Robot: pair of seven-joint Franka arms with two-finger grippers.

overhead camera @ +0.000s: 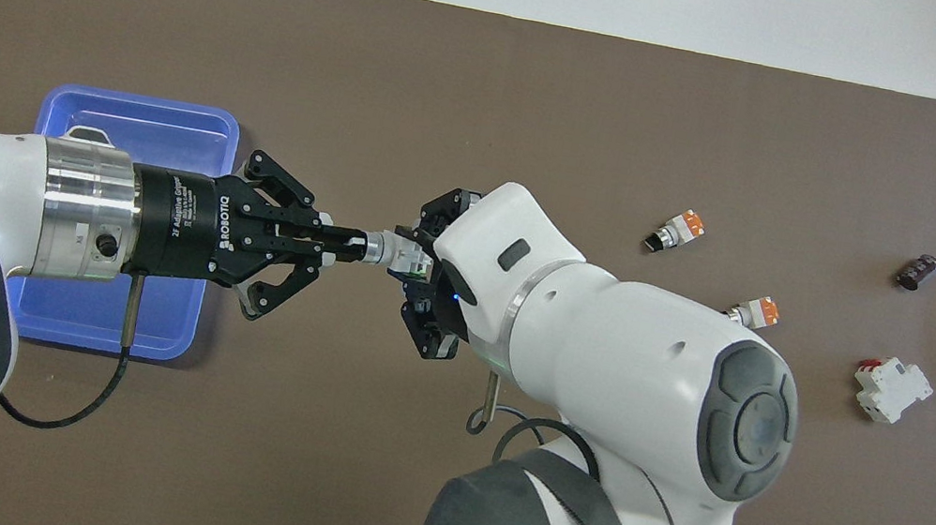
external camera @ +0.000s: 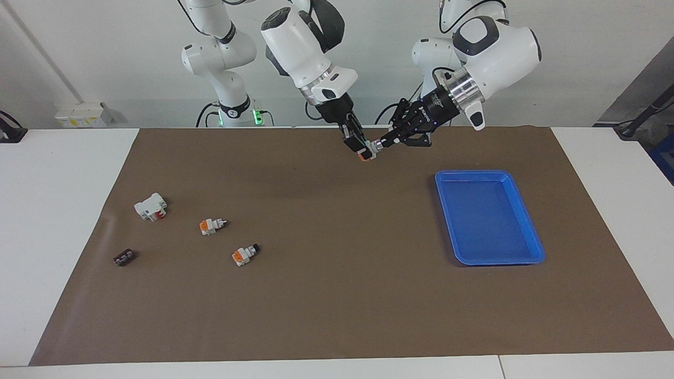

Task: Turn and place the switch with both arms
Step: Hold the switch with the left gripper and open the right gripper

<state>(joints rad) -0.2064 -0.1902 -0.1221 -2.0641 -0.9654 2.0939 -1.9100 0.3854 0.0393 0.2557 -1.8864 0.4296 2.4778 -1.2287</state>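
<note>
The switch hangs in the air over the mat, off the counter, near the blue tray. The right end effector clamps its body while the left end effector pinches its knob; turning seems underway, placing remains.

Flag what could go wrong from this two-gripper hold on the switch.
1. The left gripper pinches only the knob tip of the switch, so it may slip during the turn.
2. Both the left and right gripper clamp it in mid-air over the brown mat; misaligned motion could wrench it loose.
3. The blue tray isn't underneath, so a drop misses.
</note>
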